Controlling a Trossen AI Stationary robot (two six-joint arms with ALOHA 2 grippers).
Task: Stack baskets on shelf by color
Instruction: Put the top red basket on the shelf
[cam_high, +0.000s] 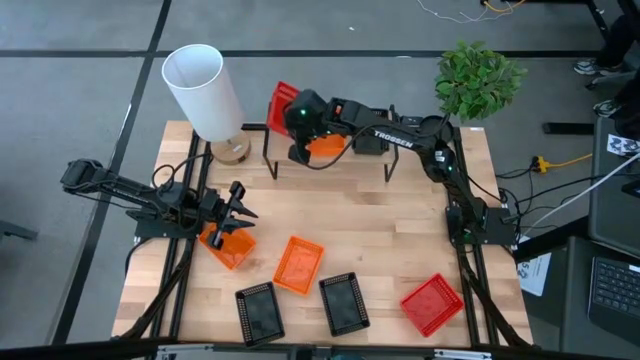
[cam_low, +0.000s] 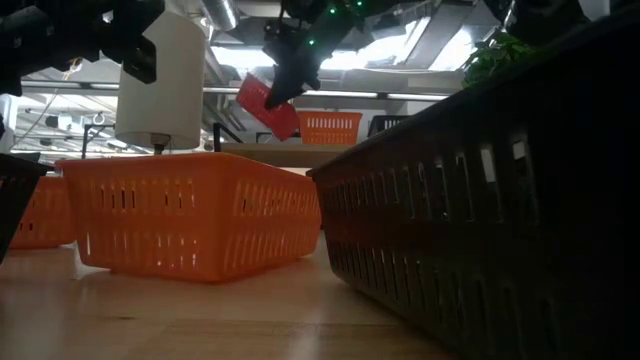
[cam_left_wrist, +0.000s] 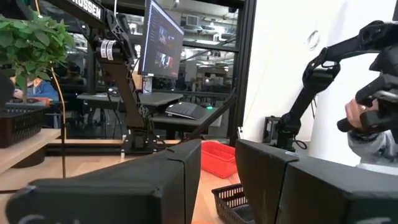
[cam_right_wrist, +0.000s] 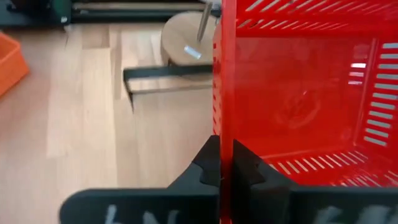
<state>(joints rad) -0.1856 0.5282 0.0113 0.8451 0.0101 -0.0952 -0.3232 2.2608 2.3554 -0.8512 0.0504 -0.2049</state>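
My right gripper is over the far left end of the shelf, shut on a red basket that shows tilted in the low view. An orange basket stands on the shelf top, and the low view shows a black basket beside it. My left gripper is open and hovers over the table's left side, high above an orange basket, apart from it. On the near tabletop rest another orange basket, two black baskets and a red basket. My right gripper pinches one side wall of the red basket, one finger inside and one outside. The fingers come from the table's right, slanting down. The basket is lifted clear above the shelf's left end and hangs tilted.
A white-shaded lamp on a round wooden base stands just left of the shelf, close to the held basket. A potted plant sits at the far right corner. Bare wood lies between the shelf and the near baskets.
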